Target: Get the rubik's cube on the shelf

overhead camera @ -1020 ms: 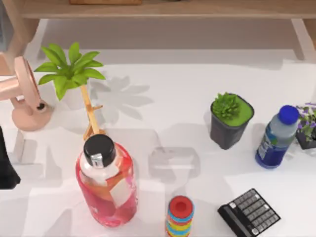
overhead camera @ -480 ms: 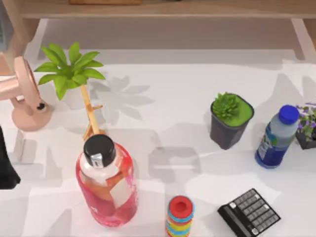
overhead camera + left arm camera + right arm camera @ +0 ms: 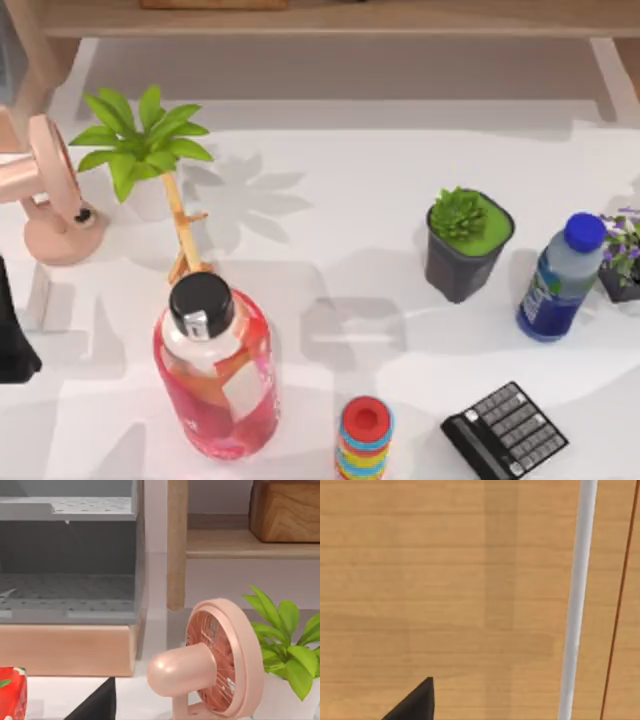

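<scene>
Two sets of jaws are on this rig, and for neither can I tell whether it is clenched or released. One dark wedge of the left jaws pokes into the left wrist view. Just ahead of it stands a pink fan (image 3: 210, 665) with its grille side-on, and a leafy plant (image 3: 285, 640) in a white pot stands just beside the fan. A red carton (image 3: 12, 692) sits near the wedge on its other side. Farther out from the left jaws is a grey rack (image 3: 70, 555) on a wooden base. Next to it rises an upright leg of the shelf (image 3: 177, 545). A wooden block (image 3: 285, 510) rests on the shelf's board.

A dark wedge of the right jaws hangs close over a tan wooden surface (image 3: 445, 580), with a white strip (image 3: 577, 595) crossing it.

From above, the left arm (image 3: 12, 335) is a dark shape at the left edge of the tabletop (image 3: 330, 200), near the fan. Farther right of it stand a red bottle (image 3: 215, 370) and a stack of rings (image 3: 365, 440). Beyond those are a calculator (image 3: 505, 430), a potted succulent (image 3: 465, 245), a blue bottle (image 3: 560, 280) and a purple flower pot (image 3: 625, 255). The shelf lies along the far edge, well apart from the left arm. Its long axis runs left to right, its board flat, and its length spans the tabletop.
</scene>
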Motion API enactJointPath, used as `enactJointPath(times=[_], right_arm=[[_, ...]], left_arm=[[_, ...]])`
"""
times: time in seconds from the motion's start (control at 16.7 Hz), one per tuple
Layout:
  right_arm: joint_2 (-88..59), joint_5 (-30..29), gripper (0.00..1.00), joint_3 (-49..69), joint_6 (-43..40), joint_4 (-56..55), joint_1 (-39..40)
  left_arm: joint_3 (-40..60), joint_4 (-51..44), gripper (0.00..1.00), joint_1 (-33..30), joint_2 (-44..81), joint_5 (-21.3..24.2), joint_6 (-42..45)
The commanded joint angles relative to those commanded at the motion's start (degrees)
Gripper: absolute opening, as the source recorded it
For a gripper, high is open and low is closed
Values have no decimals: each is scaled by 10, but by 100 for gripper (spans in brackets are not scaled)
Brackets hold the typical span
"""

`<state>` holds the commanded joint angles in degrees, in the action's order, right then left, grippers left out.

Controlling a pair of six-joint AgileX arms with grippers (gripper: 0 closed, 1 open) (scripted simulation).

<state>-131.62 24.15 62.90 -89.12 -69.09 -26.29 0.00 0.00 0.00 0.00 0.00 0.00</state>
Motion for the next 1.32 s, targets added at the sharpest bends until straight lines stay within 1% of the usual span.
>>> enactJointPath(times=[0.36,0.72,0.96,1.32], right_arm=[[-2,-1,100,0,-1,1,3],[-30,-12,100,61,-2,32,12],[-32,-13,100,67,-2,35,13],[-32,-13,55,67,-2,35,13]], left_arm=[[0,0,100,0,0,0,0],[0,0,100,0,0,0,0],[0,0,100,0,0,0,0],[0,0,100,0,0,0,0]])
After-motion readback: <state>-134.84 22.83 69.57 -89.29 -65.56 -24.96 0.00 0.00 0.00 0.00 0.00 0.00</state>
